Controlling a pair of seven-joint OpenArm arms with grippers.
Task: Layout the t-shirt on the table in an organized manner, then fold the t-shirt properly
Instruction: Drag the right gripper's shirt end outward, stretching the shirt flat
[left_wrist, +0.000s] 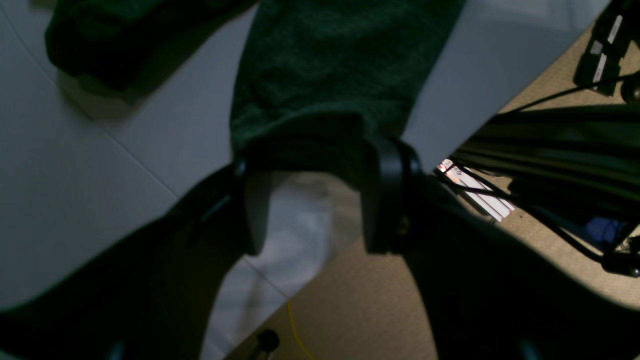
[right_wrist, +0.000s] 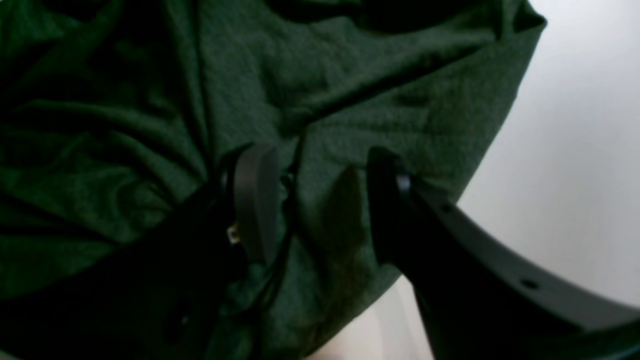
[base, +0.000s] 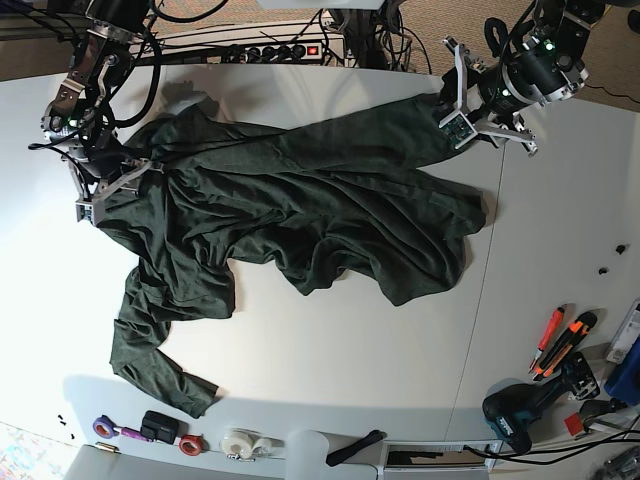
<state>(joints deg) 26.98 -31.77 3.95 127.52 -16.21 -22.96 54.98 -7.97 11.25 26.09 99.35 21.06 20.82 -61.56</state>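
We see the t-shirt (base: 300, 210), dark green with long sleeves, spread in a rumpled diagonal across the white table (base: 330, 350). Its body lies wrinkled near the middle of the tabletop, one sleeve (base: 160, 350) trails down toward the near edge and ends in a cuff, and another part of the cloth reaches up toward the far side.

Our left gripper (left_wrist: 312, 200) stands at the end of that far part of the cloth, close to the table's edge. In the left wrist view its jaws are spread, and the dark edge of the fabric lies across the fingertips, with white tabletop showing between the fingers below it. We cannot tell whether the cloth is pinched or only lies against the tips.

Our right gripper (right_wrist: 320, 205) stands over the opposite end of the garment, near its edge. In the right wrist view both fingers are parted, with a ridge of green knit rising between them. Whether the pads press on that ridge we cannot tell.

Along the near edge of the table lie rolls of tape (base: 240, 443), and to one side sit an orange-handled cutter (base: 565, 342) and a teal power drill (base: 530, 405), well apart from the shirt.
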